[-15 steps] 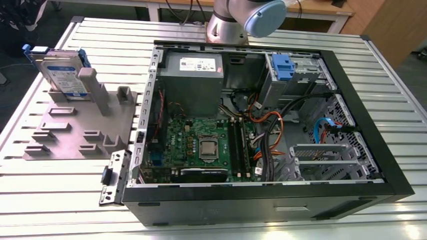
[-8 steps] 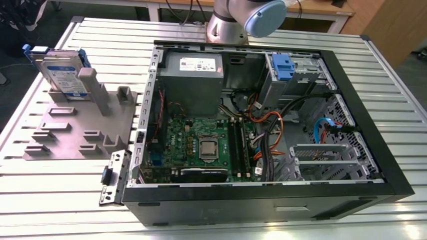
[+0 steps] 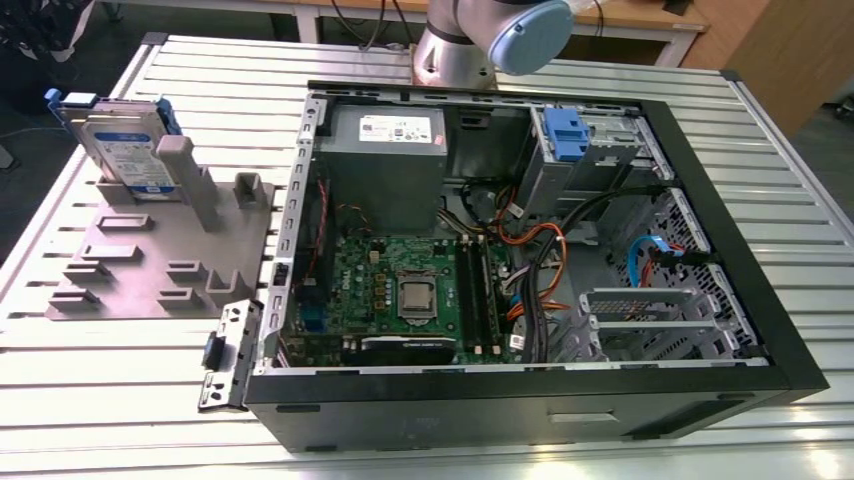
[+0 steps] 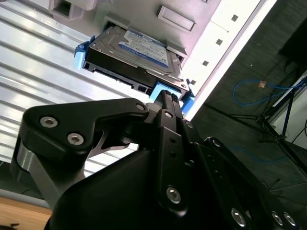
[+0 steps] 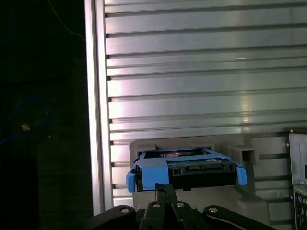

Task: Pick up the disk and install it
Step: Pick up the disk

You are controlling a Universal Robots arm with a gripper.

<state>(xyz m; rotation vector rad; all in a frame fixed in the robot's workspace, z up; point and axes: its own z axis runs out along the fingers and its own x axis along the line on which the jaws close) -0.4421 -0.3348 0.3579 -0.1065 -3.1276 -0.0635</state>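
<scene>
Gripper (image 4: 165,96) fingers are pinched together, no gap between them and nothing in their hold. In the second wrist view the tips line up with the blue bracket edge of the disk (image 4: 129,50); touching or just short, can't call it. In the exterior view the disk stands upright in the grey fixture (image 3: 147,265), at ten o'clock from the open computer case (image 3: 534,400). For a clean pick I'd want the jaws spread past the drive's thickness, centred and square on its free edge, then a straight pull so the bracket doesn't bind.
</scene>
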